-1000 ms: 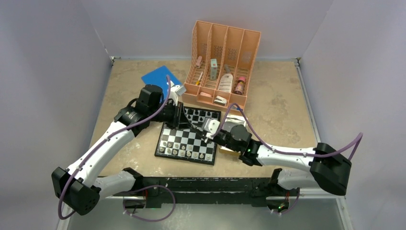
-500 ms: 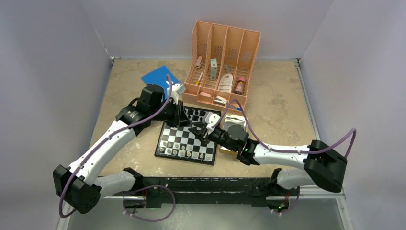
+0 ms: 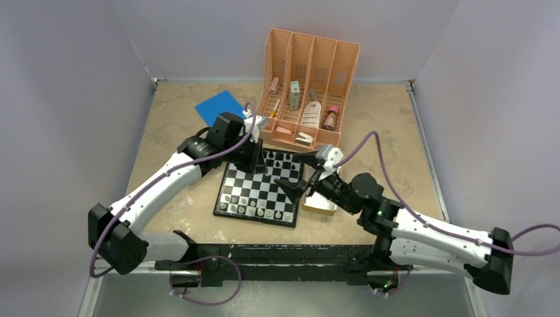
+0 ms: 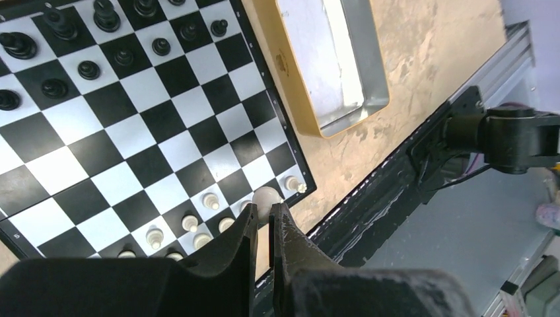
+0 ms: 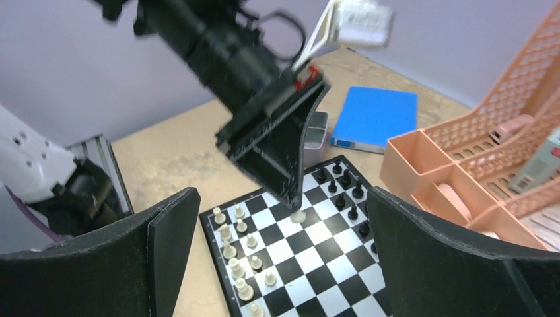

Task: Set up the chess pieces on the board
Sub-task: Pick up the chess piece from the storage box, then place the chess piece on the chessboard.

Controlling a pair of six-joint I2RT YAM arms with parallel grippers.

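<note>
My left gripper (image 4: 264,216) pinches a pale piece (image 4: 266,197) by its head over the board (image 3: 261,191), frame centre, presumably leaving its base free to seat. My right gripper (image 3: 297,174) stands spread wide and empty at the board's right edge.

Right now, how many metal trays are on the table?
2. One metal tray lies beside the board's right edge. The other tray sits beside the blue book, past the board's far corner, partly hidden behind the left gripper. Arms may hide more.
</note>
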